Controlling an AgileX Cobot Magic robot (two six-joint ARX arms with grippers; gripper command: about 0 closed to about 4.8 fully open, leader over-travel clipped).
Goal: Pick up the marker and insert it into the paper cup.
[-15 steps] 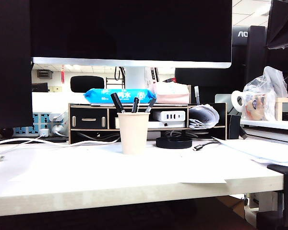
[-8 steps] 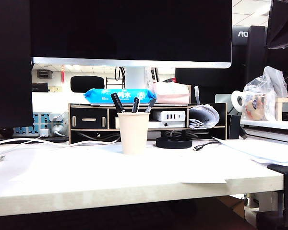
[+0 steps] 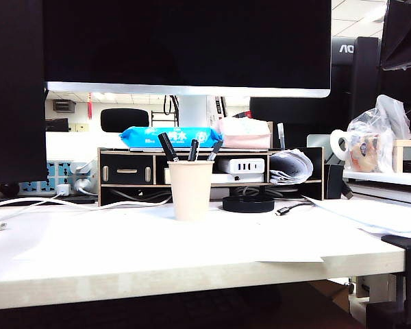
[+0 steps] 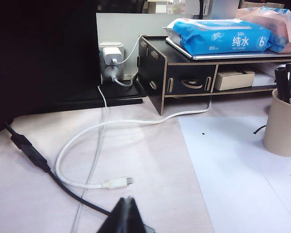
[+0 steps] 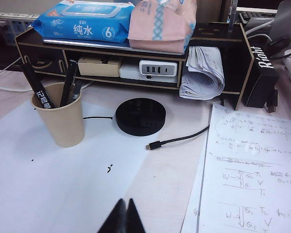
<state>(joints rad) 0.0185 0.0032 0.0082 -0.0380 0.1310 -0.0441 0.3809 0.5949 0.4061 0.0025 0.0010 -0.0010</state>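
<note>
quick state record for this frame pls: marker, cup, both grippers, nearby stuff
marker: standing tilted in the paper cup, top end above the rim
other cup contents: two shorter pens
left gripper: shut, empty, over the desk near the white cable, away from the paper cup
right gripper: shut, empty, above the white sheet, away from the paper cup
nearby: black round disc beside the paper cup; shelf behind it
task: looks done

Beige paper cup (image 3: 190, 190), black marker (image 5: 37, 88) with white lettering, blue wipes pack (image 3: 170, 136), black organizer (image 3: 126, 168), and both end effectors, left (image 4: 128, 217) and right (image 5: 122, 217), were plain black.
</note>
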